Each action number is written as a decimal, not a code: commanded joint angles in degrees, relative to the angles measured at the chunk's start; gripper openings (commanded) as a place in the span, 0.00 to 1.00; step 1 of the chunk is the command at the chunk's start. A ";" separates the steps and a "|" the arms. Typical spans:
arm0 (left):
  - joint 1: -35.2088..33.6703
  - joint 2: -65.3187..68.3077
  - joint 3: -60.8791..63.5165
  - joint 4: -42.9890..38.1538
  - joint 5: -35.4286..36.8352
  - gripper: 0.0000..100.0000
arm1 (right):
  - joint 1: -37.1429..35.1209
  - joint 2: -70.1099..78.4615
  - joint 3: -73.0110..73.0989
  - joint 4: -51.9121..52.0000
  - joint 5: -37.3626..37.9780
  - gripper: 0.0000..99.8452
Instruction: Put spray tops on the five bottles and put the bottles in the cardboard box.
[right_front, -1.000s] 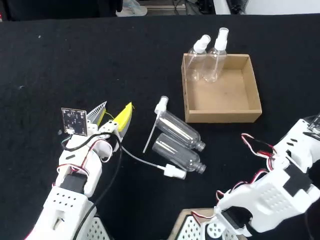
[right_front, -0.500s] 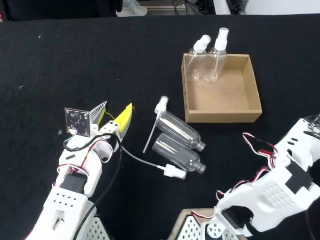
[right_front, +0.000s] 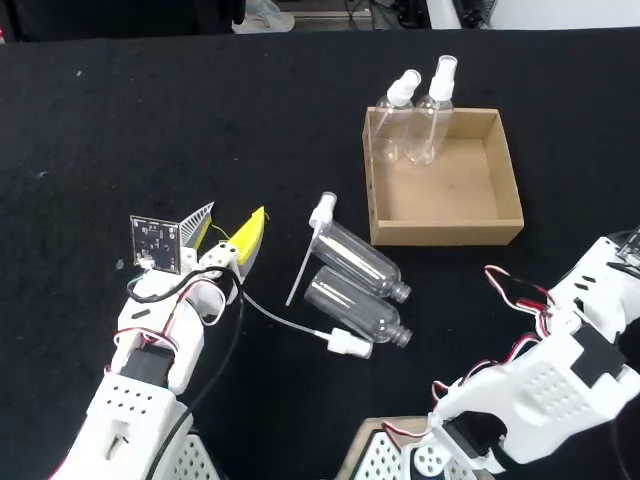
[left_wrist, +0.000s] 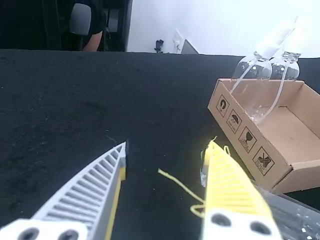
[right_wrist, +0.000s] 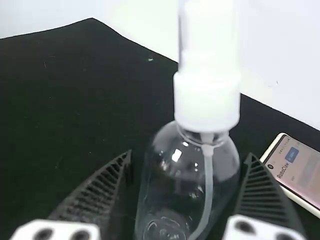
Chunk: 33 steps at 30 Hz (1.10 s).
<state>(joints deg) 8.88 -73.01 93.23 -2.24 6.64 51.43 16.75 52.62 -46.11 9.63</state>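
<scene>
We found the left tool (right_front: 235, 211) with its fingers spread apart and empty, low over the black surface (right_front: 120, 110) at the 9 o'clock side of the scene. The nearest loose spray top (right_front: 323, 209) lay at about 3 o'clock from it, its thin tube trailing away toward 7 o'clock. Just beyond it, two uncapped bottles lay side by side on the surface, the far bottle (right_front: 360, 258) and the near bottle (right_front: 352, 305). Both had their long axes running from 10 to 4 o'clock and their open necks at the 4 o'clock end. A second spray top (right_front: 348, 343) lay at 4 o'clock from the left tool, beside the near bottle's neck.

The right tool (right_wrist: 188, 155) was open around a capped bottle (right_wrist: 192, 200), upright between its fingers. The cardboard box (right_front: 447, 232) sat at about 11 o'clock from that arm, with a pair of capped bottles (right_front: 432, 115) standing in its far corner. We judged the left arm much the nearer to the loose tops, so its approach would run toward 3 o'clock, across the tube's line.
</scene>
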 joint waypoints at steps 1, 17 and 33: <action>0.57 -0.97 -0.48 -1.41 -0.70 0.25 | 0.44 -5.14 -1.27 -1.49 -0.09 0.29; 0.57 -0.97 -0.40 -1.41 -0.79 0.25 | -0.35 -8.04 0.22 -1.41 0.26 0.29; 0.66 -0.97 -0.40 -1.41 -0.88 0.25 | -0.09 -4.53 -0.13 -1.67 0.35 0.11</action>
<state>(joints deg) 8.88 -73.01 93.23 -2.24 6.11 51.43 12.53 53.32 -46.11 9.80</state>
